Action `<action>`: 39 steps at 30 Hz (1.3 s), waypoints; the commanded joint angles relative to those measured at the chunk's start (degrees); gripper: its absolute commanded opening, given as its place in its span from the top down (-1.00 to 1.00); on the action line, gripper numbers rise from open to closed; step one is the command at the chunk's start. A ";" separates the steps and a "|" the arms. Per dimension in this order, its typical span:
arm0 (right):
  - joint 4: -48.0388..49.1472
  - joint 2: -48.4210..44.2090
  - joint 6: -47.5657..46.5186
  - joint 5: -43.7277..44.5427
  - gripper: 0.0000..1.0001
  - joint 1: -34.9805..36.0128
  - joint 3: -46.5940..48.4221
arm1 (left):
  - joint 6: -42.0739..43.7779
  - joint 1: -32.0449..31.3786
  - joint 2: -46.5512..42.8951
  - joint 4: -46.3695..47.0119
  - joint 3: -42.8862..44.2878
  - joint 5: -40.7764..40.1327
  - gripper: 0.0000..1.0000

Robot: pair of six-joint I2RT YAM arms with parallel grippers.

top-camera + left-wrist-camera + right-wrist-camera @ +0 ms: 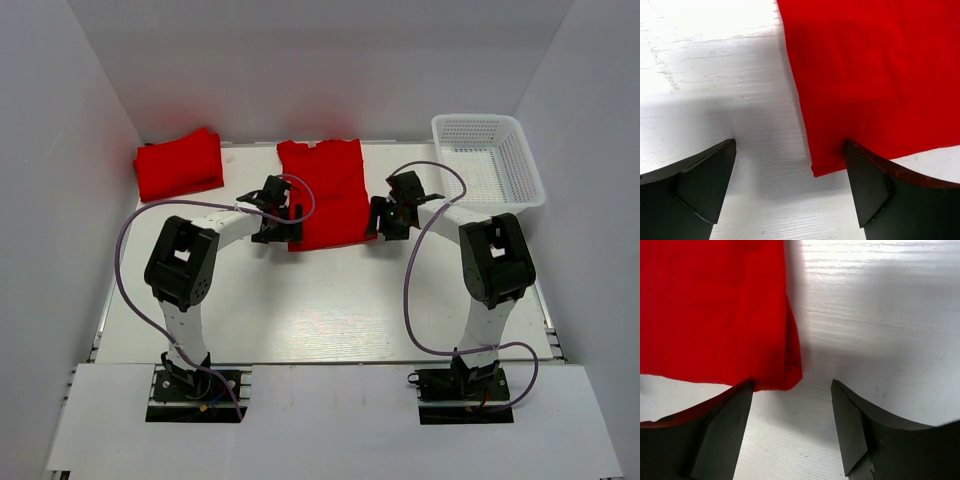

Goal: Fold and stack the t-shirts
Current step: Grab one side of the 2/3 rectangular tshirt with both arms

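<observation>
1. The partly folded red t-shirt (325,195) lies flat mid-table, collar end toward the back. My wrist views cut off everything but its near corners.
2. My left gripper (790,150), fingers wide apart, straddles the near left corner. One finger (875,190) hides a bit of hem.
3. My right gripper (792,385), fingers apart too, straddles the near right corner. Touching cloth or not, I can't tell.
4. A folded red t-shirt (180,163) sits back left, its layers unreadable.
5. The white mesh basket (478,124) stands back right, well apart from both.
</observation>
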 commanded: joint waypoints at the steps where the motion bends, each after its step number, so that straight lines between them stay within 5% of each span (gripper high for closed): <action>1: 0.68 0.30 0.89 -1.93 -0.39 0.07 -1.34 | -1.32 -0.41 0.11 0.62 -1.85 0.82 -0.97; 6: 1.56 1.88 1.42 -2.98 -0.32 0.07 -1.08 | -1.33 -0.94 1.87 0.62 -1.85 0.82 -0.86; 10: 2.26 2.23 2.20 -4.48 -0.01 0.16 -1.16 | -1.33 -0.94 3.10 1.32 -0.79 2.23 -0.53; 16: 4.54 1.27 2.83 -6.15 0.77 0.07 -3.18 | -1.33 -1.47 3.10 5.71 -3.60 9.96 0.51; 18: 5.69 -0.05 2.56 -6.06 1.00 0.07 -4.15 | -1.33 -1.47 3.10 6.33 -3.60 10.49 1.00; 29: 6.66 -14.71 2.65 -3.60 1.00 0.25 -14.41 | -4.93 -1.99 -13.32 8.00 -13.96 11.02 1.00; 39: -3.17 -33.24 4.31 -5.44 1.00 1.21 -25.59 | -5.45 -4.28 -27.73 -6.49 -16.70 19.45 1.00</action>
